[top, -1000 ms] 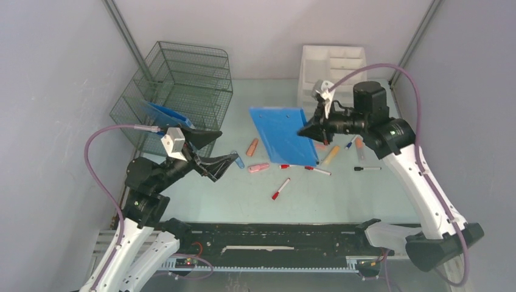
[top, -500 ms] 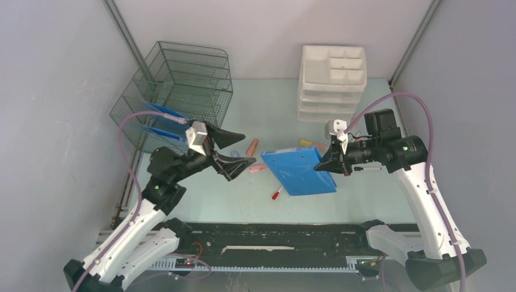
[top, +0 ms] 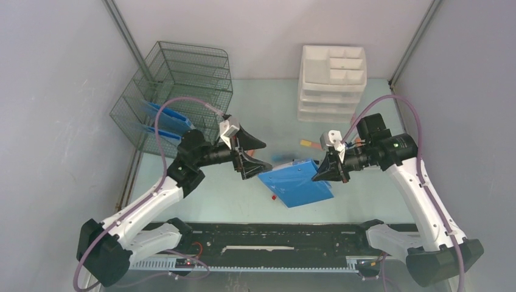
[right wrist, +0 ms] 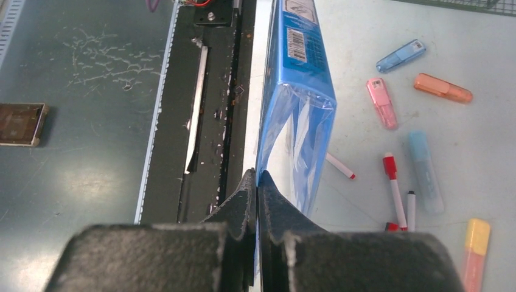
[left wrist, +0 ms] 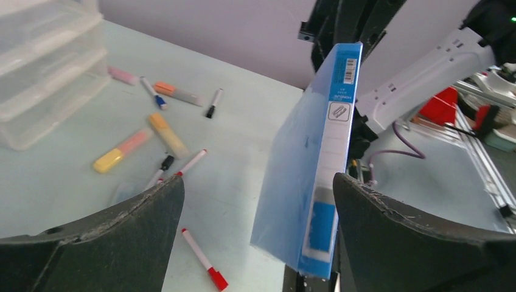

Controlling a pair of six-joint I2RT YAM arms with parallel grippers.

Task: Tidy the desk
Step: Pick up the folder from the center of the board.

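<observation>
Desk (top: 268, 103): pale mint top boxed in by grey walls, spread beneath and beyond both sets of fingers, with a black rail (top: 274, 240) along its near edge.

Rack (top: 182, 79): wire tiers at the far left, behind the left arm; blue files (top: 164, 118) already lie in it.

Left gripper (top: 266, 156): fingers spread wide and holding nothing, tips pointing right toward the folder.

Folder (top: 298, 185): blue, raised off the desk and standing on edge, its spine in the gap between the left fingers and nearer one of them. Whether it touches that finger cannot be told.

Pens (left wrist: 204, 267) and highlighters (left wrist: 122, 152): loose on the desk, beyond and below the left fingertips.

Right gripper (top: 316, 177): fingers pinched tight on the folder's thin edge, carrying its weight.

Drawers (top: 331, 79): white unit at the far right, behind the right fingers.

Step in hand, as judged: a hand-over of the folder from right to left, probably bound for the rack.

Next move calls for: the left fingers to close squarely on the spine, and the right fingers to let go only once that grip is firm; the folder hangs tilted and could swing or slip.
</observation>
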